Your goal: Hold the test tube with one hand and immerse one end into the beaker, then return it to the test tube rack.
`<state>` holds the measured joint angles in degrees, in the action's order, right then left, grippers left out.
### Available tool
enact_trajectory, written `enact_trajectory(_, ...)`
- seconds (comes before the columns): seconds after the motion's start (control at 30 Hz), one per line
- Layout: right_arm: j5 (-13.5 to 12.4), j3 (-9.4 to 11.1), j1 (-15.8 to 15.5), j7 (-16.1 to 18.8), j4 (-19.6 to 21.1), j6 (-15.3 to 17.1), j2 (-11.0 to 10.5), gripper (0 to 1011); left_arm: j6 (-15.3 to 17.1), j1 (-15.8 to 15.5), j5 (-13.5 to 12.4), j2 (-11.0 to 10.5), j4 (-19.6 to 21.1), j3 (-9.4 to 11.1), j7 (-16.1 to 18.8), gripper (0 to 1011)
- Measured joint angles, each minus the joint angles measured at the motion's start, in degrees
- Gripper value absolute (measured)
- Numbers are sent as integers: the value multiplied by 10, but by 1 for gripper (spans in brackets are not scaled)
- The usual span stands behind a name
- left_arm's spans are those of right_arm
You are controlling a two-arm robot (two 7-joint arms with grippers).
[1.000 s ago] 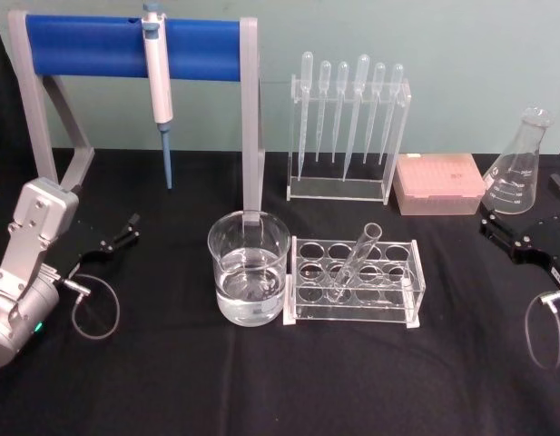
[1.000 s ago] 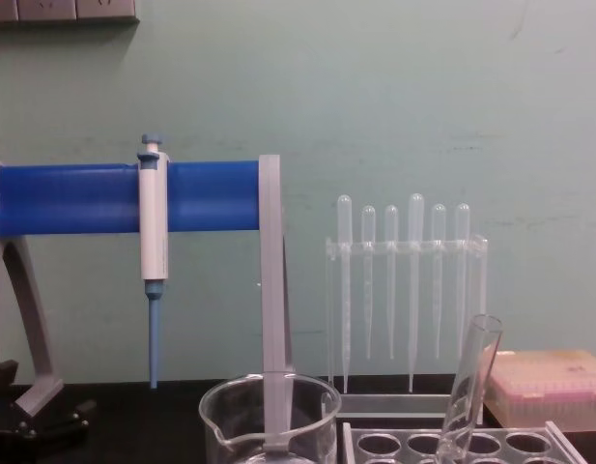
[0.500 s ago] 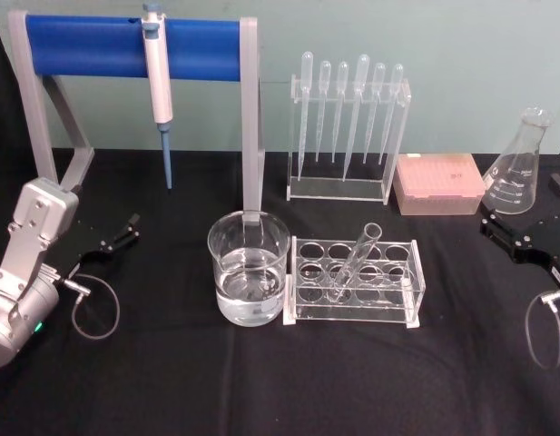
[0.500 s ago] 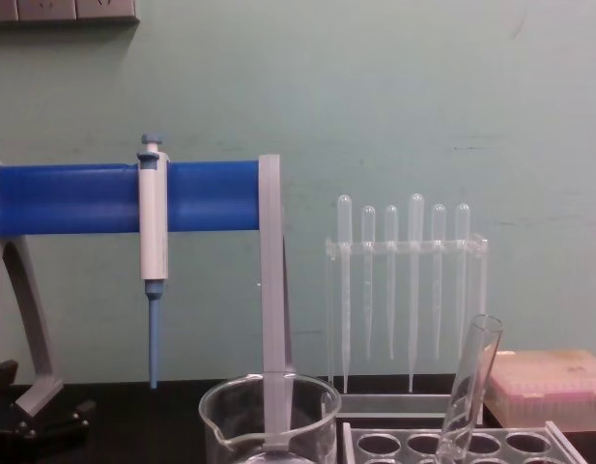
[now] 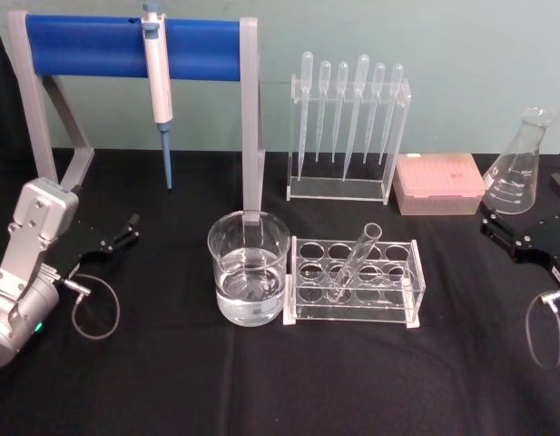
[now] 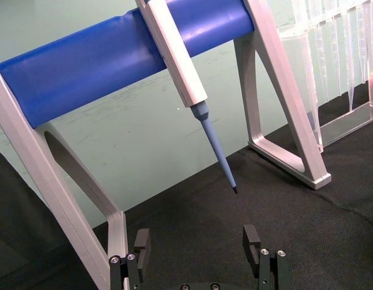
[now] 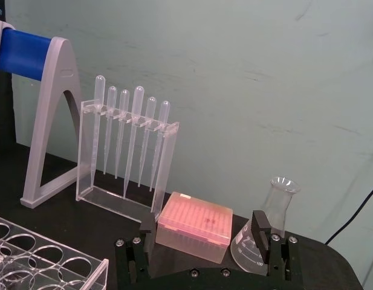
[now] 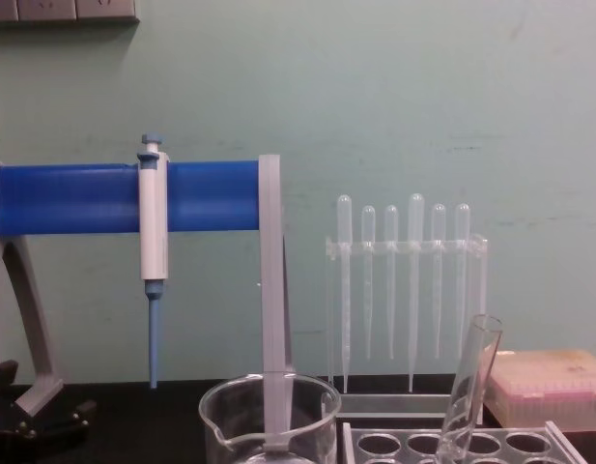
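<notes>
Nothing has moved since the earlier frames: both claws and all the glassware sit where they were. The test tube [image 5: 357,261] leans in the clear rack [image 5: 354,281], its round bottom down in one of the middle holes and its open top tilted up and toward the robot's right. From the chest view the tube [image 8: 467,387] stands above the rack's top plate [image 8: 462,446], untouched by either claw. Just beside the rack, on its left, stands the beaker [image 5: 249,279], part full of clear liquid; its rim [image 8: 269,401] shows low in the chest view.

The left claw [image 5: 116,241] rests low over the black table [image 5: 280,381] at the left edge, well apart from the beaker. Its two fingers [image 6: 252,240] stand spread apart with nothing between them. The right claw [image 5: 508,238] sits at the far right edge of the table, also well away from the rack. Its fingers [image 7: 260,232] are parted too and hold nothing.

Behind the beaker stands a grey frame with a blue bar [image 5: 134,45], and a white pipettor [image 5: 157,77] with a blue tip hangs from it. Behind the rack is a clear stand of six plastic pipettes [image 5: 348,127]. To its right lie a pink tip box [image 5: 439,183] and a conical flask [image 5: 519,165].
</notes>
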<state>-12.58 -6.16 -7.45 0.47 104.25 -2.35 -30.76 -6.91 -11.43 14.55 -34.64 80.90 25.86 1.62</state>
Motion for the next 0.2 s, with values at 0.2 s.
enact_trajectory(0.2,0,0,0,0,0,0,0,1002,0,0,0,0,0,0,0,1000)
